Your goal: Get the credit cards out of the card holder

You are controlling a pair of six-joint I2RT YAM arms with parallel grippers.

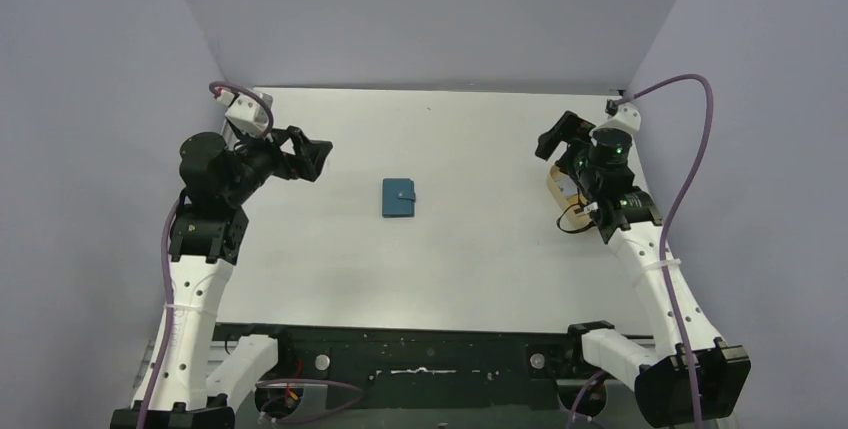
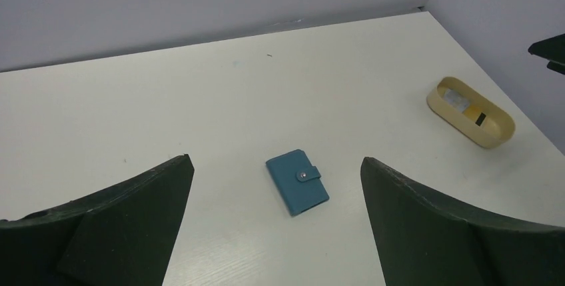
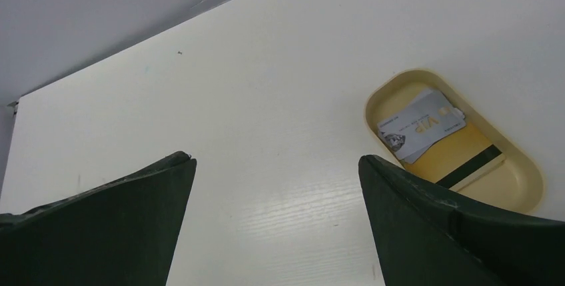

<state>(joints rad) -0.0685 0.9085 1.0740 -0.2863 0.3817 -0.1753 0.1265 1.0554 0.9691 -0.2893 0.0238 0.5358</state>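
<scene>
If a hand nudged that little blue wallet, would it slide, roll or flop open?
Probably slides: the card holder lies flat on the smooth white table. Its snap tab looks fastened, so it likely stays shut. Seems light and thin.

**Card holder** point(image 1: 399, 198): one, small teal-blue folding wallet, roughly square. It was closed, with the snap tab fastened over the edge facing 3 o'clock in the top view. It lay flat near the middle of the table, on its own.

**Credit cards**: at least three, all out of the holder, lying in a tan oval tray point(image 3: 513, 179) well apart from it, at about 3 o'clock in the top view.
- Whitish card point(image 3: 421, 126): grey-white with gold "VIP" print, face up. It was uppermost, toward the tray's 10 o'clock end in the right wrist view.
- Gold-tan card point(image 3: 466, 159): it had a dark stripe near its 4 o'clock end and was partly covered by the whitish card and another greyish card beneath that one.
</scene>
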